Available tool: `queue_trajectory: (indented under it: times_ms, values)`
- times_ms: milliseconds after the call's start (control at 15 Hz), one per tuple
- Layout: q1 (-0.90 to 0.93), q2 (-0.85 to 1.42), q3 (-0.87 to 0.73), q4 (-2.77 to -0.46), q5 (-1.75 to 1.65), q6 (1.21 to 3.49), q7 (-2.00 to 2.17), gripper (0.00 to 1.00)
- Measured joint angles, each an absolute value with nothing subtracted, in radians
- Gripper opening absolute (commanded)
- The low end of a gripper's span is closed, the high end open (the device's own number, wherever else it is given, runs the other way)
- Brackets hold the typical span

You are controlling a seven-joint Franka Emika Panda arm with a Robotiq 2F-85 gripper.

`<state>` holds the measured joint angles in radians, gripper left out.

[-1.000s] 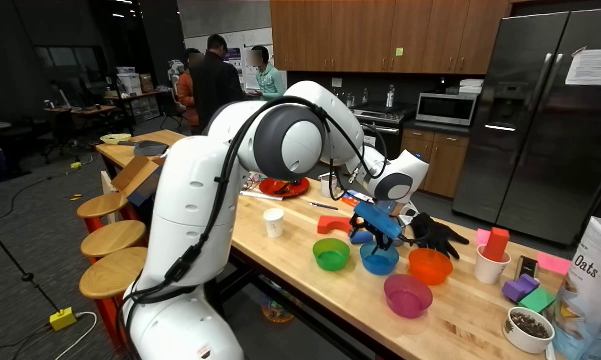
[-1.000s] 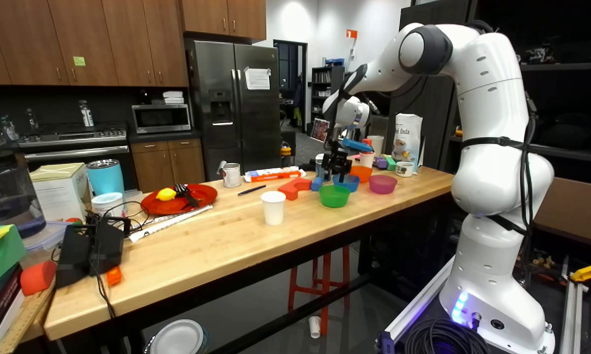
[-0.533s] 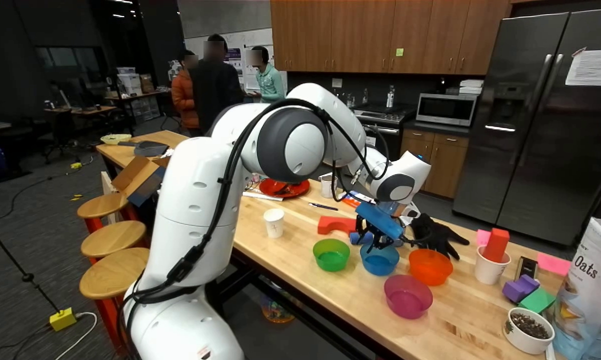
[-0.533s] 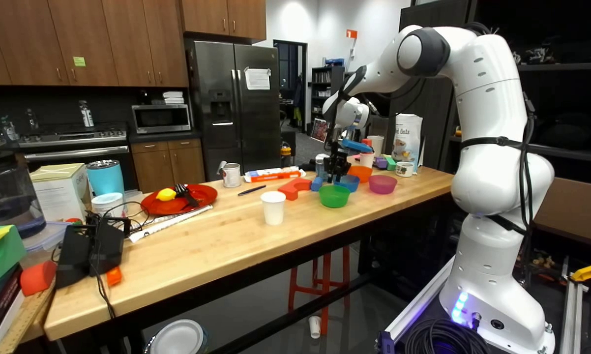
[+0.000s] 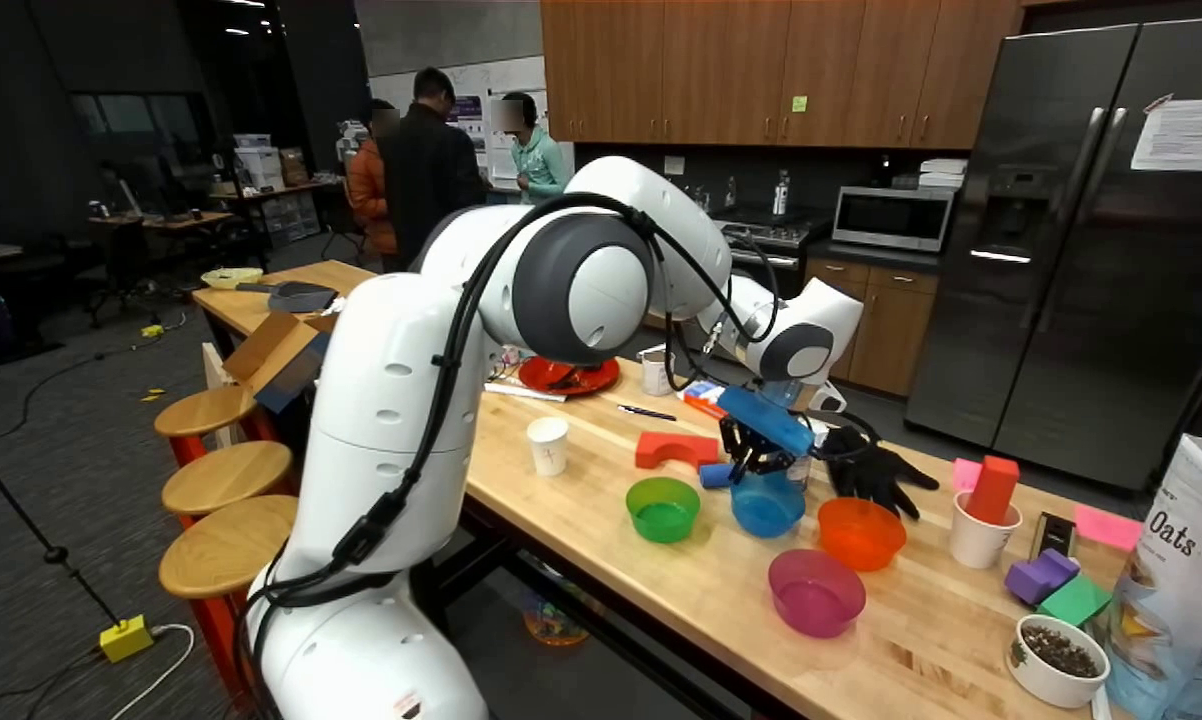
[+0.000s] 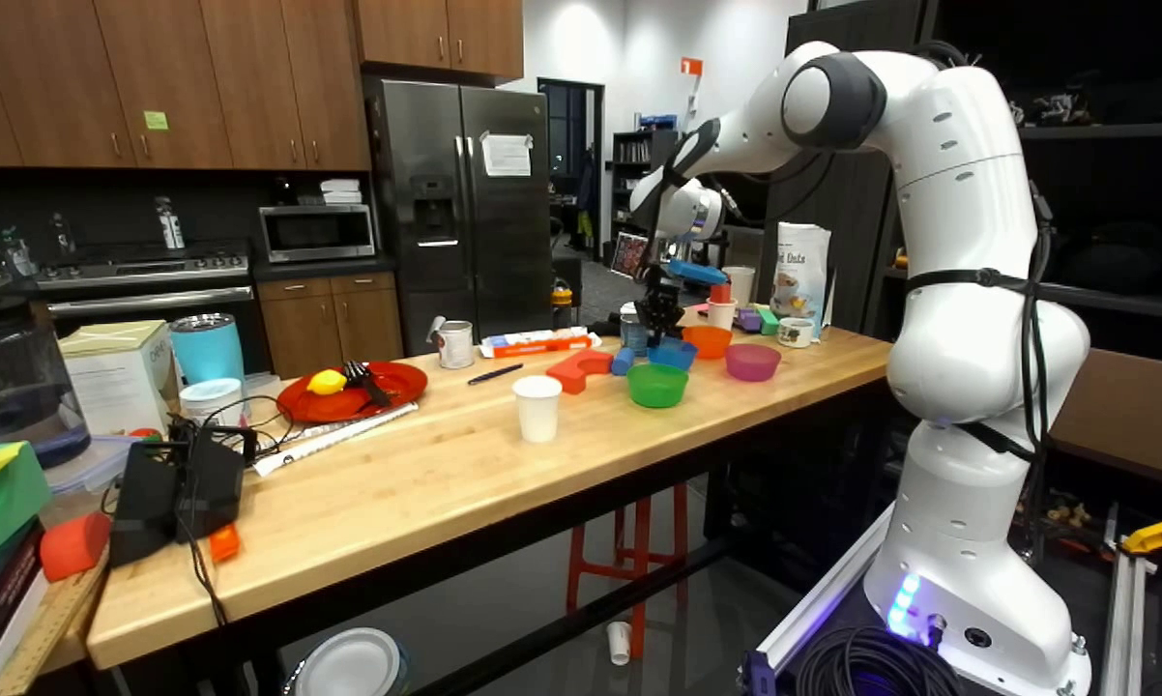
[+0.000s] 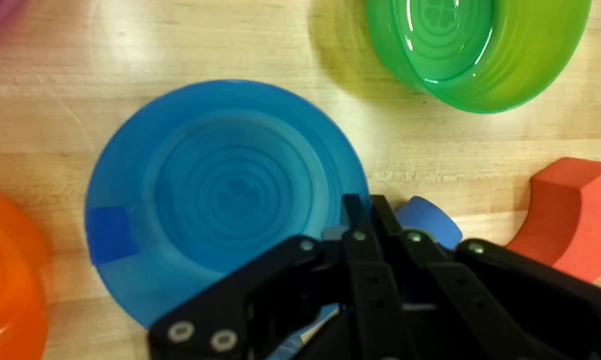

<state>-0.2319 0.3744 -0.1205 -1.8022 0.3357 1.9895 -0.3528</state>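
My gripper (image 7: 365,201) is shut on the rim of the blue bowl (image 7: 240,195), one finger inside it and one outside. The bowl fills the left middle of the wrist view; a darker blue patch of unclear nature shows at its left rim. In both exterior views the blue bowl (image 5: 767,505) (image 6: 673,354) hangs from the black fingers and looks slightly raised from the wooden table. Just beyond the fingertips lies a blue cylinder block (image 7: 429,222), partly hidden by the gripper. A green bowl (image 7: 480,60) and an orange bowl (image 7: 10,280) stand on either side.
A magenta bowl (image 5: 817,593) sits nearer the table edge. Close by are a red arch block (image 5: 676,450), a black glove (image 5: 871,472) and a paper cup (image 5: 983,535) holding a red block. Another white cup (image 6: 538,410) and a red plate (image 6: 354,391) stand farther along.
The jaws have come together on the blue bowl's rim. Gripper and bowl have since moved upward and a little away from the near table edge.
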Motion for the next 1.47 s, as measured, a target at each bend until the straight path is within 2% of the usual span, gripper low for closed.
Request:
queue_trajectory:
  times_ms: [667, 1467]
  values:
    - [-0.222, 0.304, -0.105, -1.729, 0.251, 1.889, -0.351, 0.01]
    - [-0.173, 0.202, -0.075, -1.755, 0.210, 1.832, -0.425, 0.01]
